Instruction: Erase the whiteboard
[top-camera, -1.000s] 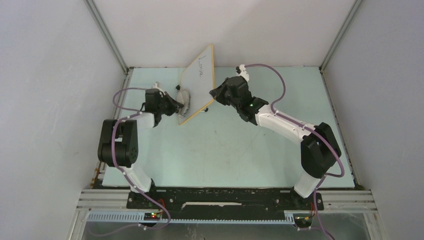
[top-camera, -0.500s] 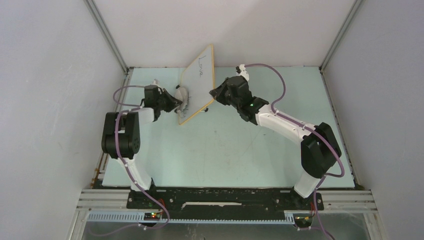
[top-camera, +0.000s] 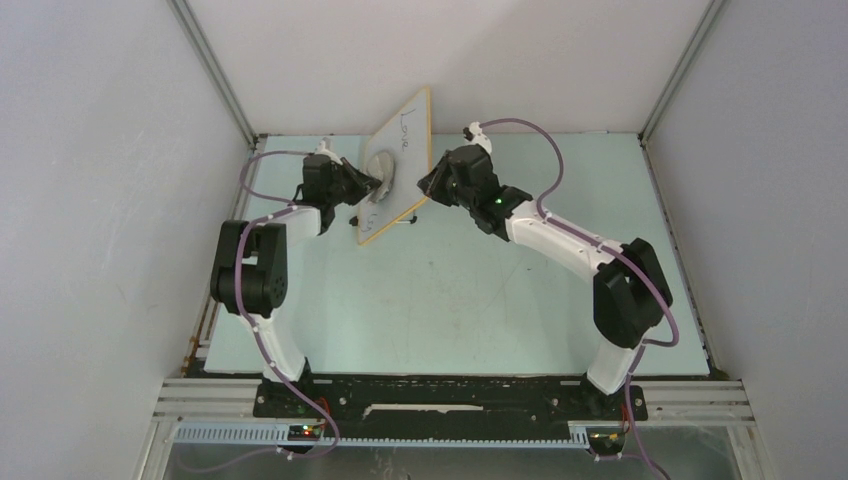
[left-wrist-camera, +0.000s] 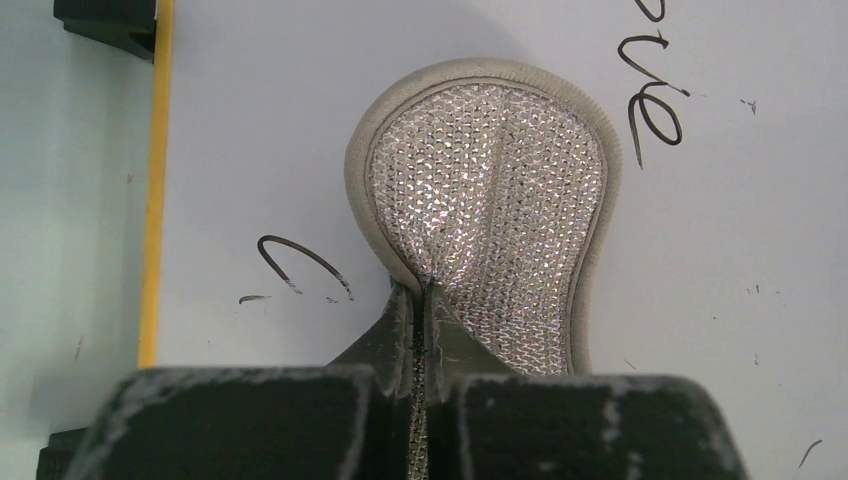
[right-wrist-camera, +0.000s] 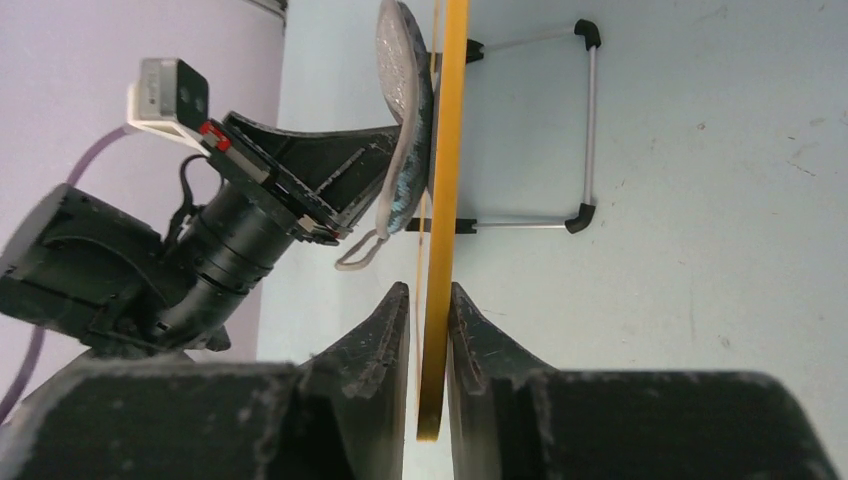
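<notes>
Now | pad (left-wrist-camera: 490, 200) on whiteboard (left-wrist-camera: 750, 250) centre | right pincer (right-wrist-camera: 428, 292) straddling edge

Smooth whiteboard (left-wrist-camera: 250, 120), glittery mesh cloth pad (left-wrist-camera: 490, 200), scuffed matt fingers (right-wrist-camera: 380, 350), metal wire stand (right-wrist-camera: 590, 130)

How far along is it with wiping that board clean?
Done: only part of the whiteboard looks wiped. In hand: the left pincer presses a grey pad to it, while the right pincer straddles its edge. Left: dark letters beyond the pad and a curved stroke beside it.
</notes>
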